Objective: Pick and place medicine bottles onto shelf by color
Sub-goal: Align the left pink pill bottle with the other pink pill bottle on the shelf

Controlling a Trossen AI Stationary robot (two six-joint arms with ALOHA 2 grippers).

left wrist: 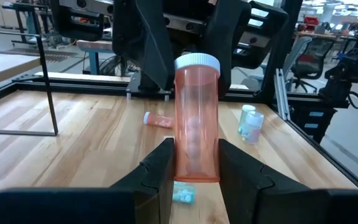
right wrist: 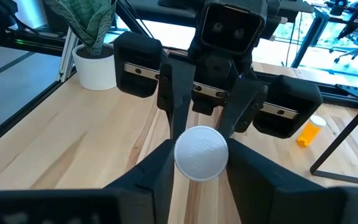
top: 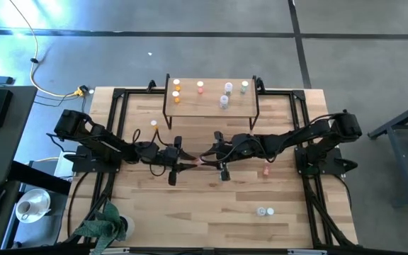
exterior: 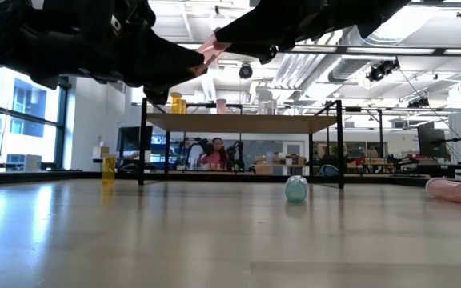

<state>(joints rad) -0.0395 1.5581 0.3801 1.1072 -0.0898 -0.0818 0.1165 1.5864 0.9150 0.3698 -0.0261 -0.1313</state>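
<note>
A pink-red bottle (left wrist: 196, 118) with a white cap (right wrist: 201, 152) hangs level in the air over the table's middle, between my two grippers; it also shows in the low view (exterior: 210, 50). My left gripper (top: 192, 163) is at its bottom end and my right gripper (top: 206, 157) at its cap end, both shut on it. The shelf (top: 211, 108) stands at the far edge and carries orange (top: 176, 88), pink (top: 200, 86), pale (top: 226, 94) and teal (top: 244, 86) bottles. My left gripper pinches the bottle's bottom end (left wrist: 194, 163) between its two fingers, coming level from the table's left, fingers along the bottle. The bottle is lifted clear and lies level, cap pointing away from it. My right gripper pinches the cap end (right wrist: 199, 163) between its two fingers, coming level from the table's right, fingers along the bottle. The cap's top faces its wrist camera.
An orange bottle (top: 154, 124) stands left of the shelf. A pink bottle (top: 267, 171) lies on the table's right, two pale bottles (top: 265, 211) near the front right, and a teal one (left wrist: 183, 194) below the grippers. A potted plant (top: 105, 227) is at the front left.
</note>
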